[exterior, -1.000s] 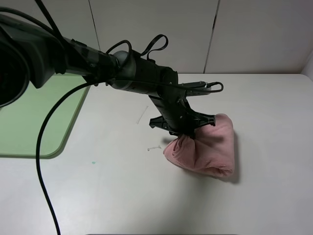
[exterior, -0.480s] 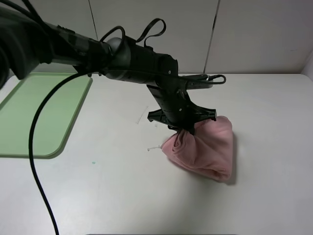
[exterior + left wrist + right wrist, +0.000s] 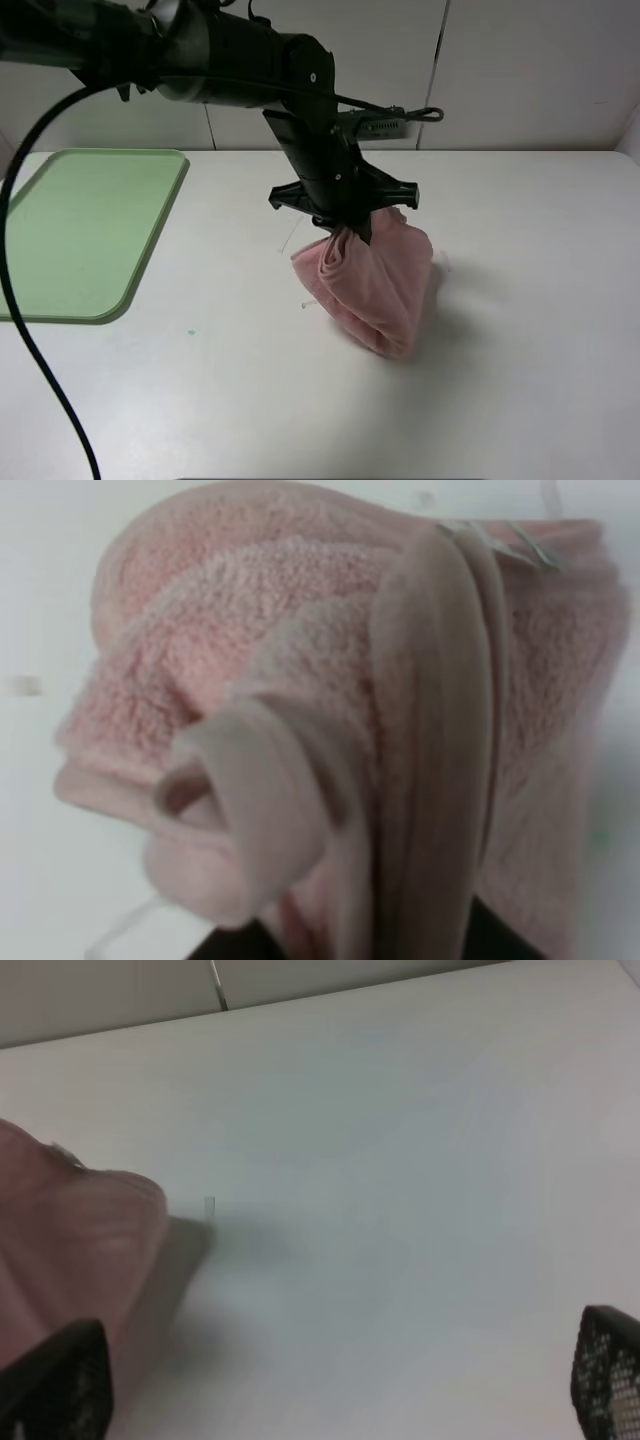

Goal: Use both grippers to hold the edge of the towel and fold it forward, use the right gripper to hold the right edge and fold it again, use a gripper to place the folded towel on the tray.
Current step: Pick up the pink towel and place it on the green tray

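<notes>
The pink towel (image 3: pixel 378 285) hangs as a folded bundle from my left gripper (image 3: pixel 349 226), which is shut on its gathered top edge above the middle of the white table. Whether its lower end still touches the table I cannot tell. In the left wrist view the towel (image 3: pixel 330 730) fills the frame, its hems running down between the dark jaws. My right gripper (image 3: pixel 330 1385) is open with nothing between its mesh-textured fingertips (image 3: pixel 608 1372); the towel (image 3: pixel 70 1250) lies off to one side of it. The light green tray (image 3: pixel 85 235) lies at the far left of the table.
A black cable (image 3: pixel 30 330) loops down from the left arm over the table's front left. The white table (image 3: pixel 540 300) stretches right of the towel. A pale wall (image 3: pixel 520 70) stands behind it.
My left gripper has risen and moved left toward the tray with the towel, lifting the bundle from lying on the table to hanging. The right gripper stays open.
</notes>
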Robot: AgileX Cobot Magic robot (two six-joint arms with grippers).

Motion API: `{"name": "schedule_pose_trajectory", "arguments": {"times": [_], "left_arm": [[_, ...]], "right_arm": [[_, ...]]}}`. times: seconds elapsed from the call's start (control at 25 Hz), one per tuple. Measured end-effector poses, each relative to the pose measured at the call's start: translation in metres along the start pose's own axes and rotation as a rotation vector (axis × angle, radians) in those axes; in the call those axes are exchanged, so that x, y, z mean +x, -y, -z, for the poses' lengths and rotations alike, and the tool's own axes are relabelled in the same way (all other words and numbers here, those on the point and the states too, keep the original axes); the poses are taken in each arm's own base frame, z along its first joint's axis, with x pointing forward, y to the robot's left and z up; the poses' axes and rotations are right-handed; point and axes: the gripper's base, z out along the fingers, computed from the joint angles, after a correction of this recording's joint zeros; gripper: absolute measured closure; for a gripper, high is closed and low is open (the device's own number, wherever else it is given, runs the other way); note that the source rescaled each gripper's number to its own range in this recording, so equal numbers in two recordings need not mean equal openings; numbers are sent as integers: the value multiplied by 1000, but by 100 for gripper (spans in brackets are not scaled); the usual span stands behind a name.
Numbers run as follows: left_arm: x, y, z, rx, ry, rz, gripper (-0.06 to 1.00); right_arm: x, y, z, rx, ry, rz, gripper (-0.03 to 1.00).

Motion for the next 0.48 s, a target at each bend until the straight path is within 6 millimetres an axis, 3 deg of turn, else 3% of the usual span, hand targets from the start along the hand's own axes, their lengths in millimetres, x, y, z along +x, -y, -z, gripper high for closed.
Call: {"name": "schedule_pose_trajectory", "arguments": {"times": [0.48], "left_arm": [[-17,-46,62,-77,38,37,78]], "right_arm": [[0,0,0,0,0,0,-3]]}}
